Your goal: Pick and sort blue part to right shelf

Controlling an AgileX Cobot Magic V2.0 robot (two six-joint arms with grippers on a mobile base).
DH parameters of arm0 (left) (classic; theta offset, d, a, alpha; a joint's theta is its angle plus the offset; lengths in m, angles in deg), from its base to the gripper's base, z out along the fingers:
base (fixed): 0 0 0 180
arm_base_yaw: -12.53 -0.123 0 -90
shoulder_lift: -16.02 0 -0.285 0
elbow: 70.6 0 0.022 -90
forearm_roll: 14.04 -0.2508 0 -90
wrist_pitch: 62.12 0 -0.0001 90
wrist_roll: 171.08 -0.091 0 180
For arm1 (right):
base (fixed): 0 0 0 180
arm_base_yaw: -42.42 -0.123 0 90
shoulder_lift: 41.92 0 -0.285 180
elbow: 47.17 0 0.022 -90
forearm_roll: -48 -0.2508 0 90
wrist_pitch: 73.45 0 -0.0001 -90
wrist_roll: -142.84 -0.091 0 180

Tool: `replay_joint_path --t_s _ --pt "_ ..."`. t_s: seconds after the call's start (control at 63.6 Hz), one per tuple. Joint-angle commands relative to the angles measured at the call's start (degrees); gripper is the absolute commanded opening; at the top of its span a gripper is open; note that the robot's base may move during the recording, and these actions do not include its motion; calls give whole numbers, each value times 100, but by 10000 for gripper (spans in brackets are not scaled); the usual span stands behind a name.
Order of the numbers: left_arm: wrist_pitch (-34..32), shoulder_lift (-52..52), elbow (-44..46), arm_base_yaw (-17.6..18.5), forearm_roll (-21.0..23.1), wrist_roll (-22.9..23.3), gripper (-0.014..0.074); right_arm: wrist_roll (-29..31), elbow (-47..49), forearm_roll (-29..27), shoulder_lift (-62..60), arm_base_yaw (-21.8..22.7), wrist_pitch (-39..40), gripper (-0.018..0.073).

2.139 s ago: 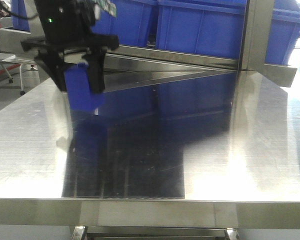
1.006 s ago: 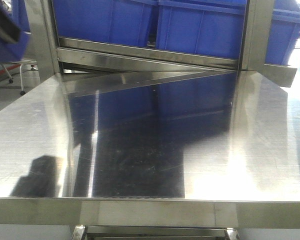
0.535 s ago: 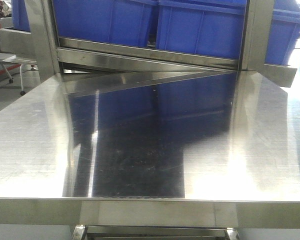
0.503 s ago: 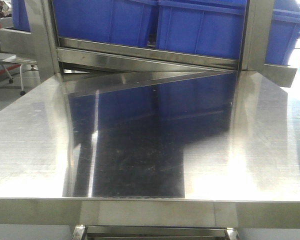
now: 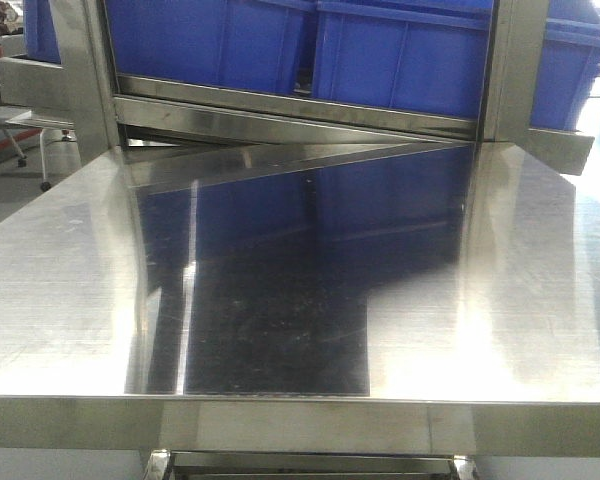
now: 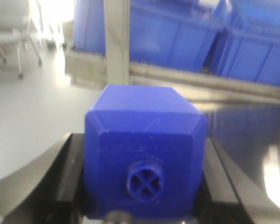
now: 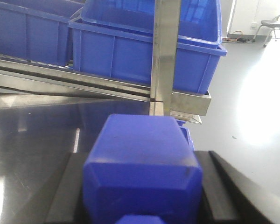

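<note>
Left hand (image 6: 144, 156) clamped on a blue part (image 6: 144, 116); right hand (image 7: 142, 184) clamped on a second blue part (image 7: 142, 144).

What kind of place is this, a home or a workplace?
Probably a factory or warehouse sorting station: a brushed stainless-steel worktable, large blue plastic storage bins, and the slanted steel shelf rack holding them.
</note>
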Motion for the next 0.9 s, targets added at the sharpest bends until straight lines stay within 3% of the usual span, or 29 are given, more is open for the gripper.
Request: replay_joint_path --t_s 0.0,0.22,0.881 --pt "-491 297 164 -9 -79 -5 331 8 175 0 34 42 574 414" --pt "-487 766 164 -9 -79 -5 331 8 175 0 34 42 569 414" --pt "-487 777 164 -9 -79 -5 331 8 175 0 34 42 560 414"
